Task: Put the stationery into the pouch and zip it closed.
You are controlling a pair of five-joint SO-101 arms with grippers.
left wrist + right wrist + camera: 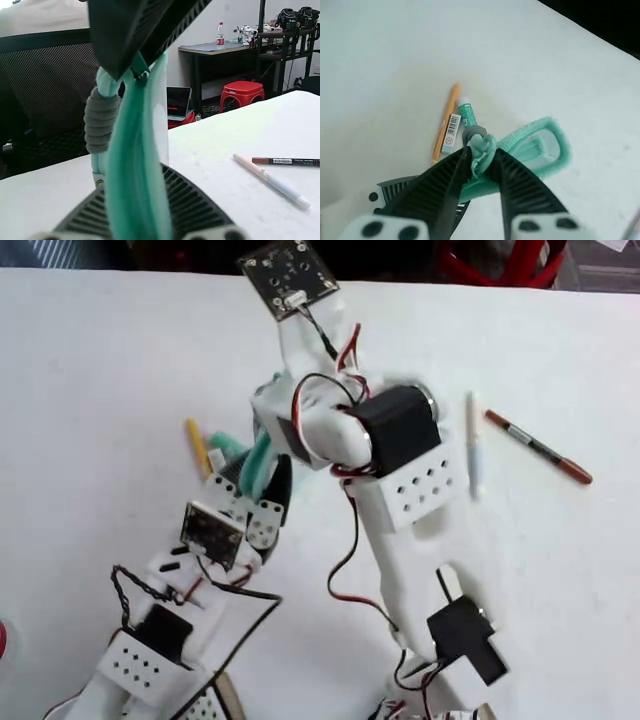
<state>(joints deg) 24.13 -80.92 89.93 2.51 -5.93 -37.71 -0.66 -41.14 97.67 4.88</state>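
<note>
1. A white table carries two arms, which meet a little left of its middle.
2. The left arm comes in from the near left corner, and its jaws sit around a teal pouch.
3. The right arm rises from the near edge and leans far and left, its wrist above the pouch's far end.
4. A yellow pen lies just left of the pouch.
5. A white pen lies right of the right arm, with a slanted red-brown pen near it, farther right.
</note>
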